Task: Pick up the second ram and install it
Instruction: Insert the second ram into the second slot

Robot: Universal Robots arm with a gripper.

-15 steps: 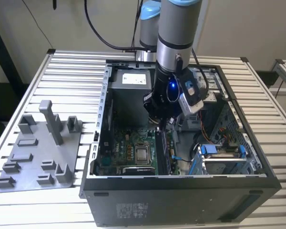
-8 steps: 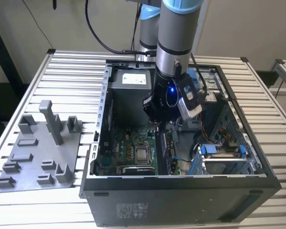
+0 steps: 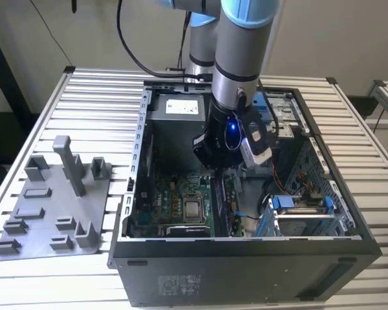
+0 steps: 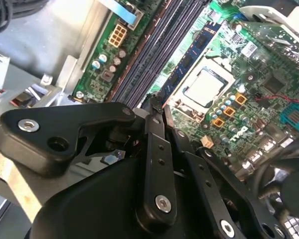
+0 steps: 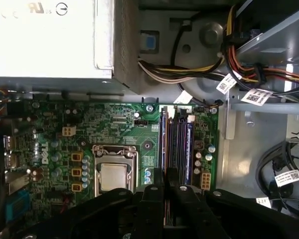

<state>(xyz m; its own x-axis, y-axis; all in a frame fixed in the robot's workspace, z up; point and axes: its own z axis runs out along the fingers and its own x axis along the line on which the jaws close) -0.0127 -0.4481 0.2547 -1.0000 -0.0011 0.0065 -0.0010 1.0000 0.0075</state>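
my tool [image 5: 164, 191] hangs over the motherboard's memory slots [image 5: 175, 142], fingers nearly together; whether they pinch the second ram i cannot tell.

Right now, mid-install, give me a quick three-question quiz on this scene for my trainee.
1. True or false: the gray holder plate lies inside the computer case.
2. The gripper is nearest to: A) the power supply, B) the memory slots, C) the drive cage.
3. Fill in: the silver-topped processor sits in a socket on the green ____.

Key: 1 false, it lies on the table at the exterior view's left. 2 B. 3 motherboard.
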